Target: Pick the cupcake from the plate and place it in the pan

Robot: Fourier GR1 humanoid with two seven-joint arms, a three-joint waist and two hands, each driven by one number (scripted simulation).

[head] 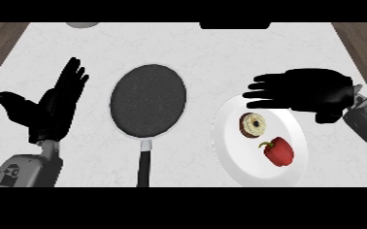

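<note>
Head view shows the right hand (305, 93) hovering over the far edge of the white plate (237, 157), palm down, fingers stretched out nearly straight and pointing toward the frying pan (148, 100). It holds nothing. The cupcake (252, 124) sits on the plate just nearside of those fingertips, seen from above as a pale round top with a dark rim. A red bell pepper (278, 151) lies on the same plate, nearer the robot than the cupcake and close beside it, though apart from it.

The step in hand looks like the approach to the grasp. To do it well, the hand should draw back toward the robot until the cupcake lies under the gap between thumb and fingers, then lower and curl round the cake's sides rather than pressing on its top. Closing from the side away from the pepper would keep the pepper from being nudged.

The pan rests on the white surface (201, 48), on the left-hand side of the plate and apart from it, handle pointing toward the robot; its dark base offers a wide target for the release.

The left hand (56, 107) rests open, fingers up, beyond the pan on the side away from the plate.
</note>
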